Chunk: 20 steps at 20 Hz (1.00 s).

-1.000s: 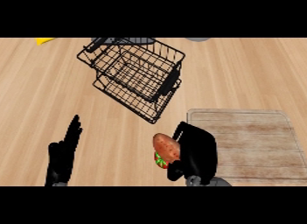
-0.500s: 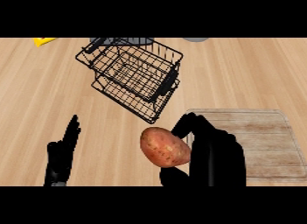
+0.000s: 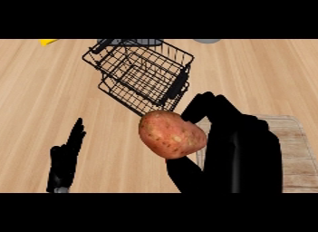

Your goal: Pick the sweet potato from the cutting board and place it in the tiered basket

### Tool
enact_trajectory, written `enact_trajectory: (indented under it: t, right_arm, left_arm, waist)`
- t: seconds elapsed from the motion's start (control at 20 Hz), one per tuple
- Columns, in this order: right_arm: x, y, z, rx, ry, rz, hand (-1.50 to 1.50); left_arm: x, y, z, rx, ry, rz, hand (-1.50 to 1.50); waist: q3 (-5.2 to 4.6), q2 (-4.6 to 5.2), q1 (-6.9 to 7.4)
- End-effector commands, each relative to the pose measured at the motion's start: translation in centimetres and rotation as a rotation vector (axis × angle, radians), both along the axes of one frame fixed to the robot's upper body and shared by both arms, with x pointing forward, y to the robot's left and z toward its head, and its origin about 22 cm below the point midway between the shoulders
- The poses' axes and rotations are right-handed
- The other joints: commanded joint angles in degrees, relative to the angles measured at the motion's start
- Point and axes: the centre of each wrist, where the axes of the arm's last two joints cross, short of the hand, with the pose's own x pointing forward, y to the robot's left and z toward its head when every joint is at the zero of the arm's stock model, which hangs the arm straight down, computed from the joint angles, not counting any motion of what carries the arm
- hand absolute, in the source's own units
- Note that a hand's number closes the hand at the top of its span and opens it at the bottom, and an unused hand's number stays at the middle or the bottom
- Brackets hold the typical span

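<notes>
The right hand (image 3: 238, 149) is clamped on the sweet potato (image 3: 172, 134); fingers curl over its far side and the thumb supports it from below, so the load is pinched at the tips rather than cradled against the palm. The sweet potato is off the cutting board (image 3: 301, 154), held above the counter (image 3: 40, 90) just beyond the board's left edge; the board lies toward the counter's near right corner, partly hidden by the hand. The tiered basket (image 3: 140, 74) stands toward the far edge of the counter, near its middle, tilted in this view with its open wire tiers facing the hand; its nearest corner is close to the sweet potato but apart from it. Judgement: the pick is complete and the transfer is under way; the remaining move is forward and slightly left, raising the load over the wire rim before release; contact with the rim is the main risk. The left hand (image 3: 66, 154) rests with fingers straight and together near the counter's near left edge, clear of the transfer path.
</notes>
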Motion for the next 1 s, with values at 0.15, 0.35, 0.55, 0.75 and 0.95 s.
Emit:
enact_trajectory:
  t: [0.15,0.35,0.55,0.75,0.95]
  right_arm:
    - [3.5,1.4,3.8,0.061,0.113,-0.216,1.5]
    - [6.8,1.8,5.5,0.074,0.143,-0.229,1.5]
    - [9.8,2.6,6.7,0.067,0.18,-0.217,1.5]
    - [12.7,3.4,5.3,0.048,0.227,-0.169,1.5]
    - [15.2,4.5,4.9,0.018,0.252,-0.168,1.5]
  left_arm:
    - [0.0,-0.5,-0.2,0.007,-0.013,-0.013,0.0]
    - [0.3,-0.4,0.2,0.015,-0.012,-0.021,0.0]
    - [-0.4,-0.5,1.2,-0.015,-0.009,-0.033,0.0]
    - [0.6,-0.7,0.9,-0.005,0.002,-0.023,0.0]
    - [0.9,-0.5,-0.3,0.001,-0.005,-0.023,0.0]
  waist:
    - [0.0,0.32,1.16]
    - [0.07,0.54,1.43]
    - [0.15,0.53,2.13]
    - [0.18,0.79,1.4]
    - [0.14,0.92,1.31]
